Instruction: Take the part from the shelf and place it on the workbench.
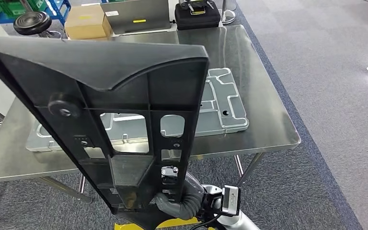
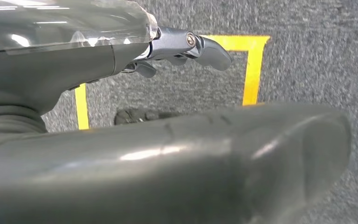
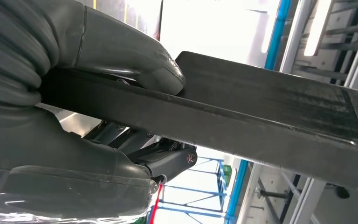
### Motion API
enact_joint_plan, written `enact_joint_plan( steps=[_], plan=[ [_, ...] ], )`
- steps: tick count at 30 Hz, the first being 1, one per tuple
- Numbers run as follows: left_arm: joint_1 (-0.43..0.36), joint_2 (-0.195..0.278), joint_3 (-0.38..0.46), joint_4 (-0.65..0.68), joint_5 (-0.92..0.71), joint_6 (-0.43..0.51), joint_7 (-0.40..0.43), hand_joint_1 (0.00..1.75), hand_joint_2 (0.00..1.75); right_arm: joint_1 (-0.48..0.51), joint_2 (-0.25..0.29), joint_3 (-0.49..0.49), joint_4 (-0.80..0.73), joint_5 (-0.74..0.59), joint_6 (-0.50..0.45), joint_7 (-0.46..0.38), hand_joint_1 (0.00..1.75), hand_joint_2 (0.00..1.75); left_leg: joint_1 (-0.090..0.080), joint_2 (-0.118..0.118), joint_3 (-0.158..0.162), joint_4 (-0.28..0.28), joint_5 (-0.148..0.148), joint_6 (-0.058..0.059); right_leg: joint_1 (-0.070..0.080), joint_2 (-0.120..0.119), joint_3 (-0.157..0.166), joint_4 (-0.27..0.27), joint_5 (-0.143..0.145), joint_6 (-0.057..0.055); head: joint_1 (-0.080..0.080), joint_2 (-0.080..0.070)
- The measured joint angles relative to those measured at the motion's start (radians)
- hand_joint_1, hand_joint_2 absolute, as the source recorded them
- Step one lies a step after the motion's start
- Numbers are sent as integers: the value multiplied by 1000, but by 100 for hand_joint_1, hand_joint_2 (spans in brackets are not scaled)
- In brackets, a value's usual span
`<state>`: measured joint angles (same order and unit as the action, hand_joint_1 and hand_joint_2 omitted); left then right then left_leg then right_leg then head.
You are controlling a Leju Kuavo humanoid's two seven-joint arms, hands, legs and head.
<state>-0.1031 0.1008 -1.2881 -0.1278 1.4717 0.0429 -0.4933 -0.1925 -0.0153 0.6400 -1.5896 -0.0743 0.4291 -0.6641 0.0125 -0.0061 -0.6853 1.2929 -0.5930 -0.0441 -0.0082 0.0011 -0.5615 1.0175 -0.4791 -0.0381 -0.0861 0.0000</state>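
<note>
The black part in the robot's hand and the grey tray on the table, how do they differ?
The black part is dark plastic with ribs and open cutouts; the grey tray is pale with shallow moulded recesses. The black part is held up off the table by the right hand; the grey tray lies flat on it. Both are flat panels.

Black part (image 1: 124, 105) hides much of the grey tray (image 1: 225, 103) and the bench (image 1: 258, 62) behind it; part's lower end cut off by frame edge. Right hand (image 1: 182, 199) largely hidden beneath the part.
</note>
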Motion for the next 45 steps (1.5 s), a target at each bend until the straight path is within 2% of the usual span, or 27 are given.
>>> enact_joint_plan(
  steps=[1, 2, 4, 5, 6, 9, 11, 12, 14, 15, 16, 17, 19, 21, 24, 26, 27, 29, 30, 31, 32, 34, 36, 38, 41, 43, 45],
  plan=[
    [1, 0, 0, 0, 0, 1, 1, 0, 0, -1, 0, -2, -1, 8, -7, 0, 175, 175, 1, 0, -14, -4, 26, 0, 0, 1, 10, 0, -7, 1, 0, 0],
    [2, 0, 1, 0, 0, 1, 2, 0, 0, -3, 0, -5, -3, 15, -13, 0, 175, 175, 1, 0, -8, -48, 71, 2, 0, 2, 22, 0, -15, 2, 0, 0],
    [3, 0, 3, 0, 0, 2, 2, 0, 0, -13, 0, -14, -8, 31, -27, 0, 175, 175, -2, 0, 33, -182, 164, 11, 2, 2, 43, -1, -32, 8, 0, 0],
    [3, 0, 6, 0, 0, 2, 2, 0, 0, -20, 0, -19, -9, 38, -33, 1, 175, 175, -5, 1, 52, -233, 185, 18, 3, 3, 49, 0, -39, 13, 0, 0],
    [3, 0, 9, 0, 0, 2, 2, 0, 0, -27, 0, -24, -11, 47, -41, 2, 175, 175, -8, 1, 61, -259, 191, 24, 4, 4, 50, -1, -43, 18, 0, 0],
    [3, -1, 19, 0, 0, 2, 2, 0, 0, -50, 0, -47, -15, 73, -69, 8, 175, 175, -8, 0, 69, -274, 179, 39, 4, 3, 53, -4, -50, 34, 0, 0],
    [3, -1, 21, 0, 0, 0, 1, 0, 0, -71, 0, -65, -17, 98, -99, 11, 175, 175, -3, 1, 79, -287, 178, 49, 3, 1, 38, 35, -74, 44, 0, 0],
    [2, -1, 22, 0, 0, -1, 0, 0, 0, -82, 0, -76, -17, 116, -121, 14, 175, 175, -2, 1, 83, -290, 177, 54, 2, 1, 11, 86, -98, 47, 0, 0],
    [0, -1, 23, 0, 0, -3, 0, 0, 0, -100, -2, -103, -13, 155, -171, 16, 175, 175, -3, 1, 85, -290, 173, 60, 2, 1, -68, 217, -144, 50, 0, 0],
    [0, -1, 23, 0, 0, -3, 0, 0, 0, -108, -4, -120, -9, 171, -193, 17, 175, 175, -3, 1, 86, -289, 171, 61, 2, 1, -102, 261, -147, 51, 0, 0],
    [1, -1, 23, 0, 0, -4, 0, 0, 0, -116, -6, -138, -5, 184, -213, 16, 175, 175, -3, 0, 87, -288, 168, 61, 1, 1, -119, 271, -130, 52, 0, 0],
    [2, -1, 24, 0, 0, -4, 0, 0, 0, -127, -9, -154, 0, 197, -231, 14, 175, 175, -3, -1, 89, -285, 165, 60, 1, 1, -119, 244, -94, 52, 0, 0],
    [3, -1, 24, 0, 0, -4, -1, 0, 0, -151, -12, -181, 8, 229, -264, 7, 175, 175, -5, -3, 94, -277, 156, 56, 1, 1, -81, 125, -13, 47, 0, 0],
    [1, -1, 24, 0, 0, -4, -2, 0, 0, -177, -13, -206, 15, 259, -296, 1, 175, 175, -9, -4, 92, -269, 149, 48, 3, 2, -52, 40, 21, 39, 0, 0],
    [1, -1, 24, 0, 0, -7, -9, 0, 0, -224, -14, -248, 32, 300, -340, 7, 175, 175, -11, -3, 89, -268, 146, 33, 2, 4, -49, 23, 21, 27, 0, 0],
    [-1, -1, 22, 0, 0, -12, -14, 0, 0, -269, -14, -270, 51, 339, -371, 28, 175, 175, -10, -1, 76, -235, 123, 22, -3, 4, -44, 17, 24, 17, 0, 0],
    [-3, 0, 21, 0, 0, -14, -15, 0, 0, -291, -14, -277, 66, 360, -387, 41, 175, 175, -8, -1, 56, -190, 99, 16, -5, 3, -42, 14, 24, 13, 0, 0],
    [-4, 0, 20, 0, 0, -16, -16, 0, 0, -328, -14, -285, 106, 409, -422, 68, 175, 175, -5, 0, -9, -56, 42, 7, -5, 2, -40, 14, 22, 10, 0, 0],
    [-3, 0, 19, 0, 0, -17, -16, 0, 0, -341, -14, -286, 133, 442, -440, 81, 175, 175, -3, 0, -38, -5, 29, 5, -4, 2, -39, 14, 22, 9, 0, 0],
    [-2, 0, 18, 0, 0, -17, -15, 0, 0, -353, -14, -286, 162, 479, -459, 95, 175, 175, -3, 0, -53, 17, 34, 4, -4, 2, -38, 15, 21, 9, 0, 0],
    [-2, 0, 18, 0, 0, -17, -14, 0, 0, -367, -14, -282, 200, 523, -480, 107, 175, 175, -2, 0, -47, -4, 59, 5, -4, 2, -36, 15, 20, 9, 0, 0],
    [-4, 0, 17, 0, 0, -17, -12, 0, 0, -397, -14, -269, 276, 606, -517, 124, 175, 175, -3, 0, 9, -138, 136, 12, -4, 3, -29, 14, 15, 12, 0, 0],
    [-7, 1, 17, 0, 0, -18, -11, 0, 0, -432, -13, -248, 364, 680, -551, 143, 175, 175, -9, 0, 59, -251, 176, 24, -1, 3, -27, 14, 13, 19, 0, 0],
    [-8, 1, 17, 0, 0, -19, -10, 0, 0, -468, -8, -223, 460, 749, -572, 168, 175, 175, -14, -1, 68, -275, 175, 33, 0, 3, -29, 11, 15, 29, 0, 0],
    [-9, 1, 17, 0, 0, -21, -10, 0, 0, -517, 1, -184, 589, 841, -585, 209, 175, 175, -6, -2, 75, -289, 182, 49, 2, 1, -35, 27, 0, 45, 0, 0],
    [-11, 1, 18, 0, 0, -23, -10, 0, 0, -555, 8, -153, 670, 908, -601, 245, 175, 175, -3, -1, 79, -296, 183, 57, 2, -1, -81, 121, -49, 50, 0, 0],
    [-11, 1, 19, 0, 0, -24, -10, 0, 0, -587, 14, -121, 746, 978, -621, 283, 175, 175, -4, -1, 80, -296, 182, 60, 1, 0, -151, 253, -98, 53, 0, 0]
  ],
)
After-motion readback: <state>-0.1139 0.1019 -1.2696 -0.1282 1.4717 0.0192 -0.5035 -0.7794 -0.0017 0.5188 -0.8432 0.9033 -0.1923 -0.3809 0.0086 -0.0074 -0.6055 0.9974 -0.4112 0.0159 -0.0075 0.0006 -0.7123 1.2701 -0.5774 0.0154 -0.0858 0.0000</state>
